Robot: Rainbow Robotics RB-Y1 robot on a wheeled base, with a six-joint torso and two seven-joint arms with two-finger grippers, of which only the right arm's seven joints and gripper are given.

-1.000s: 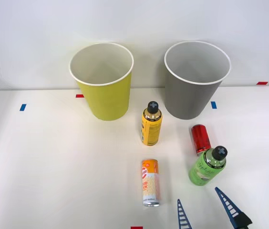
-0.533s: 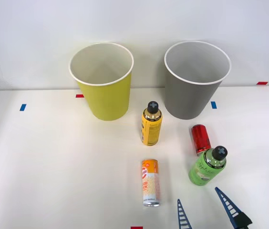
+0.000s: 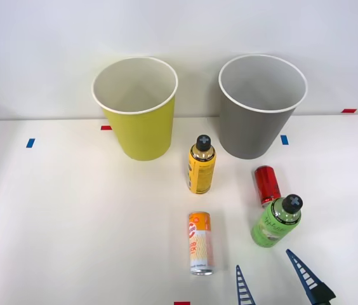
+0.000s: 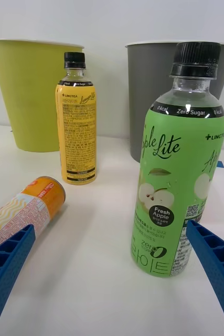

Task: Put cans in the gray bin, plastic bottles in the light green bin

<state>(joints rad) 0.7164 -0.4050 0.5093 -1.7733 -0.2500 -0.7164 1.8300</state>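
Observation:
Two bins stand at the back of the white table: the light green bin [image 3: 136,108] [image 4: 30,94] on the left and the gray bin [image 3: 260,105] [image 4: 148,100] on the right. A yellow-orange plastic bottle [image 3: 201,164] [image 4: 76,123] stands upright in front of them. The green plastic bottle [image 3: 275,221] [image 4: 176,173] stands nearer, with the short red can [image 3: 267,185] just behind it. An orange and white can [image 3: 199,243] [image 4: 25,210] lies on its side. My right gripper [image 3: 273,278] [image 4: 112,294] is open at the near edge, just short of the green bottle, holding nothing.
Blue tape marks [image 3: 30,143] [image 3: 284,140] and red ones [image 3: 106,128] [image 3: 349,110] dot the table. A pale wall rises behind the bins. Bare tabletop stretches across the left half [image 3: 71,222].

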